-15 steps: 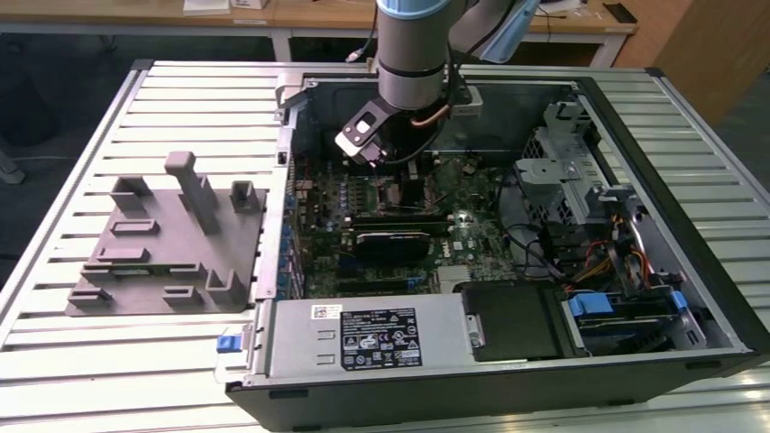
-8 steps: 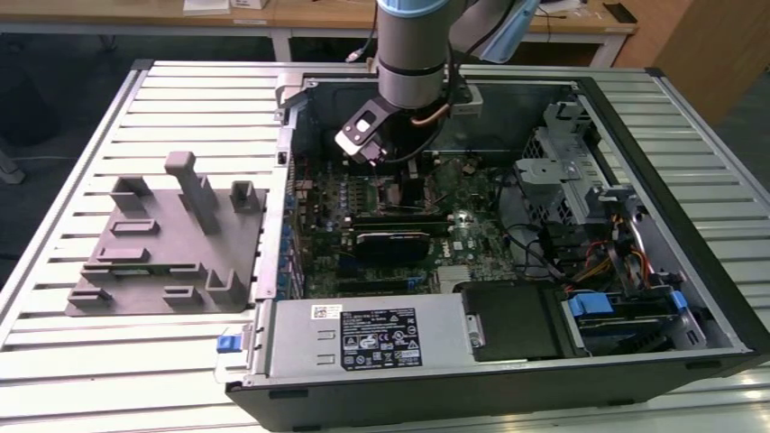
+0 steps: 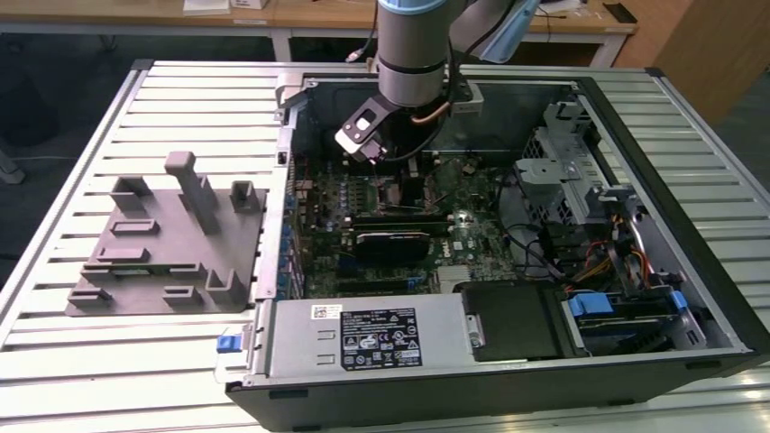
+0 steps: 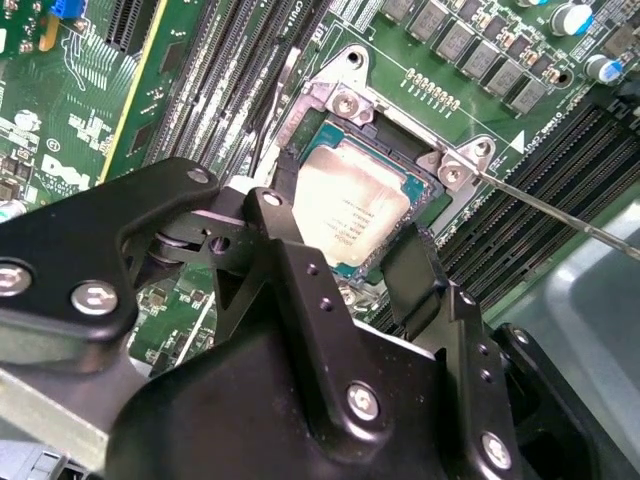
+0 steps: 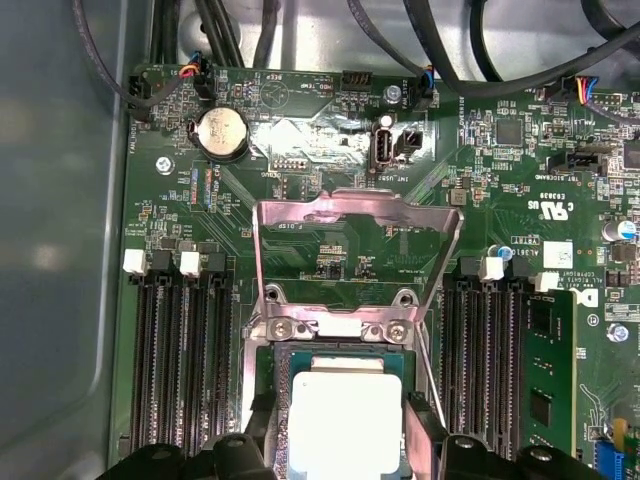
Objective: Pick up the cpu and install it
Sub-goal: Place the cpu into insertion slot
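Plainly, a slatted table [image 3: 72,135] carries an open computer case [image 3: 481,401] with a grey fixture block [image 3: 157,253] beside it on the exterior view's left. Inside the case, a silver power supply [image 3: 301,347] near the front wall bears a black-and-white printed label [image 3: 379,341] and a smaller white sticker [image 3: 327,312]. The arm [image 3: 412,45] reaches down into the case over the green motherboard [image 5: 330,150], which is covered in fine white lettering. A memory stick [image 5: 550,370] with a small sticker stands in a slot beside the socket [image 4: 345,100]. The socket's metal cover plate [image 5: 355,210] is tilted up and open, and its thin lever [image 4: 560,210] is swung out. The gripper [image 4: 348,214] sits astride the socket; it stands open around the cpu [image 5: 345,415], not clamping it. The cpu lies flat in the socket, with faint print on its silver top. A coin battery [image 5: 222,133] sits near the board's edge.
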`<state>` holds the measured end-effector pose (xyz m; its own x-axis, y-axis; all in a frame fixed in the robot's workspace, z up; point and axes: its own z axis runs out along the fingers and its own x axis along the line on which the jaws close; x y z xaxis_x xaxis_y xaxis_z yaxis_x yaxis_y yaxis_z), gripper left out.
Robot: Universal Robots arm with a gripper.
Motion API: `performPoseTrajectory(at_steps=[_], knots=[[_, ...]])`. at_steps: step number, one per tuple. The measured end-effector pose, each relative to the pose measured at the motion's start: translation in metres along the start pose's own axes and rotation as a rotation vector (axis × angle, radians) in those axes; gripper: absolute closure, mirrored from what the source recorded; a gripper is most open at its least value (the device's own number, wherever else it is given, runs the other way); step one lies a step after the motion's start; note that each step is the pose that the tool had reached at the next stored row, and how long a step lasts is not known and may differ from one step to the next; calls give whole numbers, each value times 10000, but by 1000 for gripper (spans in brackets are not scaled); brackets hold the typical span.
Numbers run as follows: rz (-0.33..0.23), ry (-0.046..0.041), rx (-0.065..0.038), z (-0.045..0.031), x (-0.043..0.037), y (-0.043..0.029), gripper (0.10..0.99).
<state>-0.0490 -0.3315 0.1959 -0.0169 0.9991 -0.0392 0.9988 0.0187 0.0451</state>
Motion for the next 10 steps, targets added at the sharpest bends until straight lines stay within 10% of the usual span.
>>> performPoseTrajectory(at_steps=[10], knots=[[1,22,-3,-4,0,1,565]])
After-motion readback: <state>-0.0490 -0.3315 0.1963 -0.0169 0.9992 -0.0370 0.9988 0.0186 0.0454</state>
